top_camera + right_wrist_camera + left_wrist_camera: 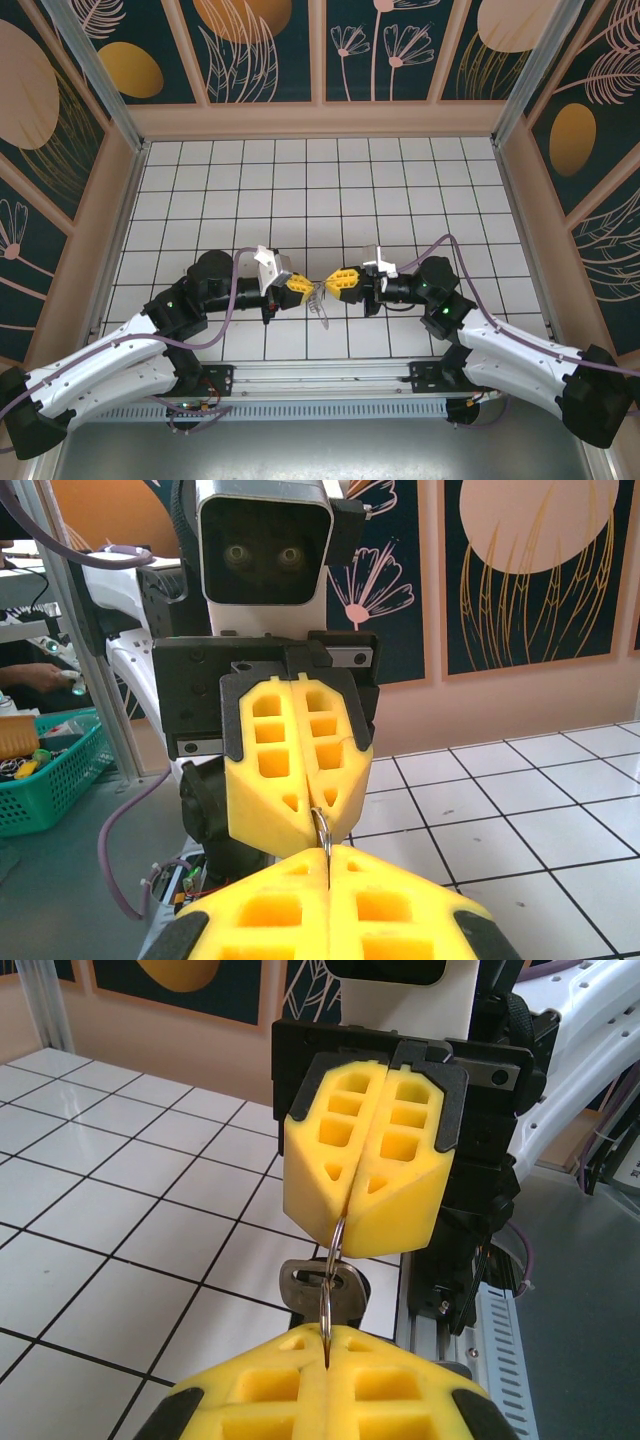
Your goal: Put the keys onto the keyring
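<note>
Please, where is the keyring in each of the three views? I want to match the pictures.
Top external: keyring near the middle, between the two yellow hands.
Left wrist: low centre, a thin loop from the left hand below to the right hand above.
Right wrist: low centre, a short sliver between the hands.
Shared landmark: the yellow fingers pinching it from both sides.

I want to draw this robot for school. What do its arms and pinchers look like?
Both the left arm and the right arm have smooth white shells with chunky black joints. A thin purple cable loops along each. The left gripper and right gripper have blocky yellow fingers full of square holes, set in black mounts.
</note>
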### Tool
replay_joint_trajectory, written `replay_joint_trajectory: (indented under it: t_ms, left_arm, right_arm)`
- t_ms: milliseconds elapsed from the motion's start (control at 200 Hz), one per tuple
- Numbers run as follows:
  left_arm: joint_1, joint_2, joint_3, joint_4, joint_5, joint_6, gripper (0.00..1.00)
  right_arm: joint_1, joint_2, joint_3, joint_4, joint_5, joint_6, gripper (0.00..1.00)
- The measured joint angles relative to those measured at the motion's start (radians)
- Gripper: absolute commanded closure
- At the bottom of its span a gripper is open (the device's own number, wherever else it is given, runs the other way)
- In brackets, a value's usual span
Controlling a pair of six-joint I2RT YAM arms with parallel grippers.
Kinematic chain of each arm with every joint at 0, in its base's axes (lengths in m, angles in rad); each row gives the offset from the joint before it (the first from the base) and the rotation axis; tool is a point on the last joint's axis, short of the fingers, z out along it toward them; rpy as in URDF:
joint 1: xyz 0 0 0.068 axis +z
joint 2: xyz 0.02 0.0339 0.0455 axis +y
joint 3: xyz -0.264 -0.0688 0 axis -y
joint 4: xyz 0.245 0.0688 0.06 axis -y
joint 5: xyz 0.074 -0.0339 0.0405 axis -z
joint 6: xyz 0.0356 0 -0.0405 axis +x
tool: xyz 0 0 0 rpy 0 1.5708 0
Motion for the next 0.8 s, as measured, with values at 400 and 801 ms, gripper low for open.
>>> replay_joint_trajectory:
  t_ms: [400,801]
  left_arm:
    - [0.0,0.0,0.0,0.0,0.002,0.0,1.0]
    - [0.0,0.0,0.0,0.0,0.009,0.0,1.0]
  right_arm:
    - [0.002,0.021,-0.005,0.015,-0.024,0.0,1.0]
    - [0.006,0.034,-0.004,0.016,-0.045,0.002,1.0]
